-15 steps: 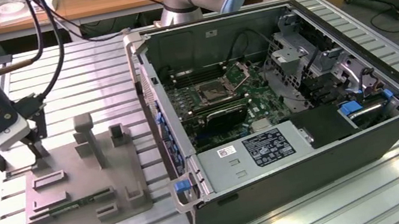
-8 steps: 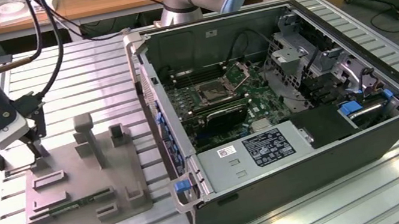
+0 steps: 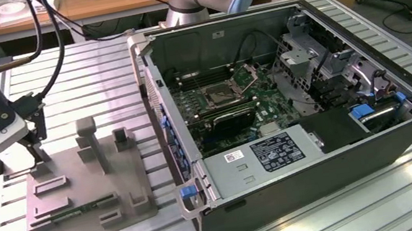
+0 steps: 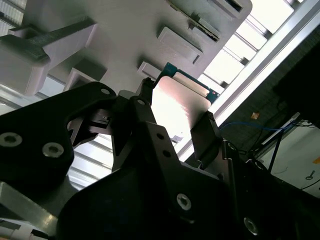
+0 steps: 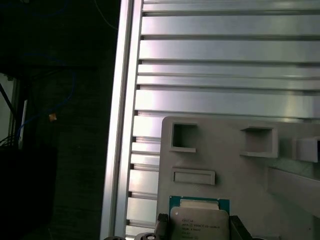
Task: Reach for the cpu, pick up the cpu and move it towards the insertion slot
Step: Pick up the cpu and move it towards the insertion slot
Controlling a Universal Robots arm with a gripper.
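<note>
The cpu (image 4: 182,97), a thin square chip with a silvery face and green edges, sits between my two black fingers just over the far corner of the grey tray (image 4: 125,40). In the first wrist view the cpu (image 5: 200,220) has a finger against each side. My gripper (image 3: 21,164) is at the exterior view's left, low over that tray (image 3: 85,192), and is shut on the cpu. The insertion slot (image 3: 224,93), a silver-framed socket with a dark centre, lies inside the open computer case, well off to the right of the gripper.
The open computer case (image 3: 290,114) fills the exterior view's right half, its side wall standing between tray and socket. Upright blocks (image 3: 92,144) rise from the tray close to the gripper. The ribbed metal table (image 5: 225,50) ends at an edge beside the tray.
</note>
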